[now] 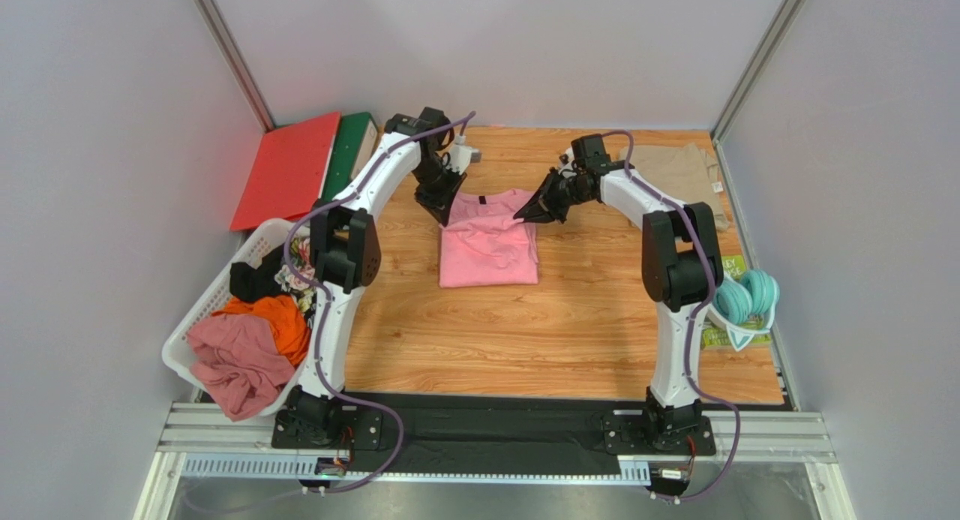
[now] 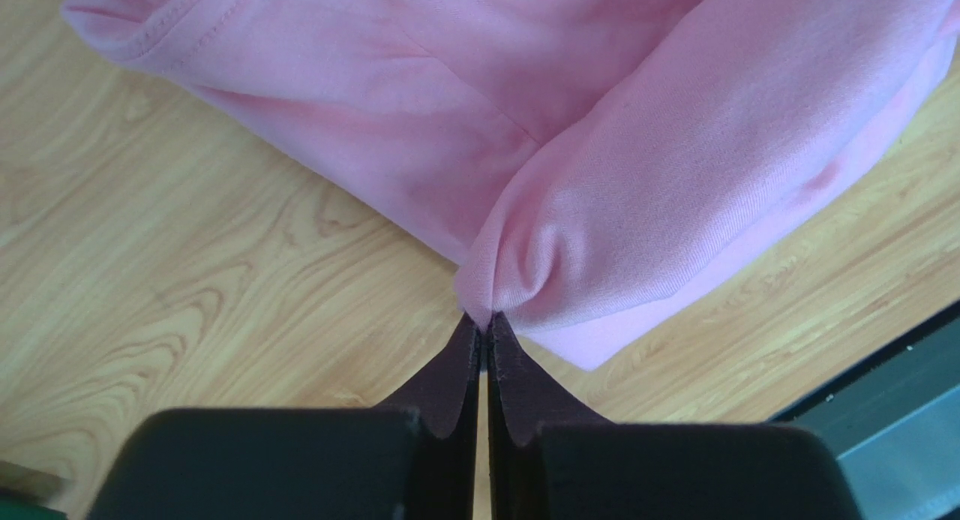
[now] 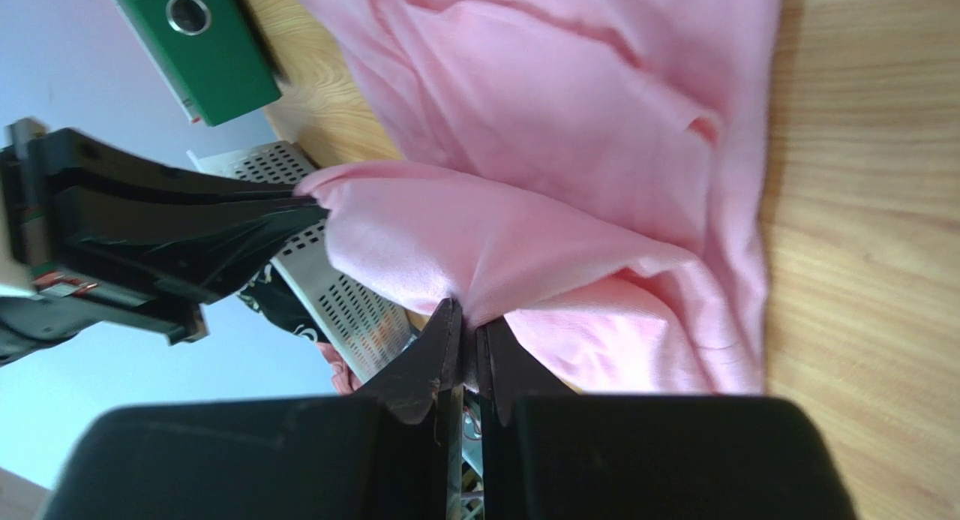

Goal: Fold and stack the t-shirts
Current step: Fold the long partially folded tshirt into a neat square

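Observation:
A light pink t-shirt [image 1: 487, 248] lies partly folded on the wooden table [image 1: 586, 317], near the middle back. My left gripper [image 1: 442, 214] is shut on its far left edge; in the left wrist view the fingertips pinch a bunched corner of the pink t-shirt [image 2: 631, 171]. My right gripper [image 1: 527, 214] is shut on the far right edge, and the right wrist view shows the pink t-shirt [image 3: 541, 149] lifted in a fold between the two grippers. A khaki-beige t-shirt [image 1: 685, 173] lies flat at the back right corner.
A white laundry basket [image 1: 194, 317] with several garments stands at the left. A red folder [image 1: 286, 169] and a green binder [image 1: 352, 149] lie at the back left. Teal headphones [image 1: 748, 297] sit at the right edge. Grey walls enclose the table.

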You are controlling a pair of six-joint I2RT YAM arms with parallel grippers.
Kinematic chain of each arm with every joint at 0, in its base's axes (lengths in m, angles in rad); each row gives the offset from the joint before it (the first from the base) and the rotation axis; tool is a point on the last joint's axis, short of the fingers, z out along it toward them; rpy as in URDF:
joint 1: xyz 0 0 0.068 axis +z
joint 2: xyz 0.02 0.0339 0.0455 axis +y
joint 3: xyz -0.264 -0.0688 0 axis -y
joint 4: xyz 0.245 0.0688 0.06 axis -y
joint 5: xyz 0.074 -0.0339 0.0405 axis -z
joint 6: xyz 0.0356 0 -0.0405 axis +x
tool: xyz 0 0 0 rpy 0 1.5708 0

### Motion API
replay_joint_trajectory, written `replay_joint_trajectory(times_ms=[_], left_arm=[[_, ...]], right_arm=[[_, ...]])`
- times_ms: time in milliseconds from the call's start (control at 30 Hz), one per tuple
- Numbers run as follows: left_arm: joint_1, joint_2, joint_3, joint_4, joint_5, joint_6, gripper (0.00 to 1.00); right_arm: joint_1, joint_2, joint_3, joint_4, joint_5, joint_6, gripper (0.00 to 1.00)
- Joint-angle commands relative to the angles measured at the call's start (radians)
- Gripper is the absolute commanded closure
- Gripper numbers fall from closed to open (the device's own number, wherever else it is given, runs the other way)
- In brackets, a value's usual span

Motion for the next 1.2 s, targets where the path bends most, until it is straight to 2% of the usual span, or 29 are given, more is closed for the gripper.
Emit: replay_joint_trajectory(times_ms=[0,200,367,467,533,633,667,800,833,900,1033,1067,1133,1167], left_arm=[[0.02,0.022,0.055,0.005,-0.033,0.001,0.97],[0.024,0.035,0.051,0.022,-0.033,-0.004,0.96],[0.024,0.046,0.059,0.063,-0.047,-0.016,0.86],[0.027,0.052,0.079,0.091,-0.061,-0.027,0.85],[0.032,0.063,0.125,0.098,-0.074,-0.039,0.83],[0.049,0.043,0.137,0.143,-0.113,-0.07,0.75],[0.063,0.016,0.128,0.161,-0.126,-0.092,0.73],[0.113,-0.083,0.024,0.293,-0.153,-0.155,0.55],[0.122,-0.098,0.016,0.299,-0.153,-0.163,0.49],[0.144,-0.126,0.016,0.276,-0.127,-0.168,0.43],[0.153,-0.181,-0.011,0.165,-0.009,-0.123,0.38],[0.153,-0.229,-0.071,0.143,0.054,-0.116,0.36],[0.155,-0.299,-0.161,0.16,0.082,-0.099,0.36],[0.161,-0.376,-0.262,0.202,0.108,-0.094,0.36]], right_arm=[[-0.007,0.058,0.076,-0.001,-0.032,-0.012,0.94],[-0.018,0.112,0.145,-0.006,-0.04,-0.012,0.94],[-0.022,0.141,0.179,-0.001,-0.043,-0.006,0.93],[-0.03,0.167,0.202,0.013,-0.051,-0.005,0.85],[-0.03,0.179,0.223,0.013,-0.054,-0.005,0.83],[-0.033,0.204,0.236,0.013,-0.052,-0.015,0.66],[-0.035,0.216,0.242,0.011,-0.054,-0.018,0.57],[-0.047,0.231,0.289,-0.065,0.004,-0.068,0.46],[-0.051,0.228,0.3,-0.082,0.044,-0.096,0.45],[-0.061,0.204,0.329,-0.125,0.083,-0.12,0.44],[-0.061,0.126,0.374,-0.205,0.152,-0.191,0.43],[-0.052,0.106,0.372,-0.222,0.161,-0.2,0.43],[-0.041,0.042,0.342,-0.222,0.161,-0.209,0.43],[-0.026,0.022,0.322,-0.192,0.14,-0.2,0.43]])
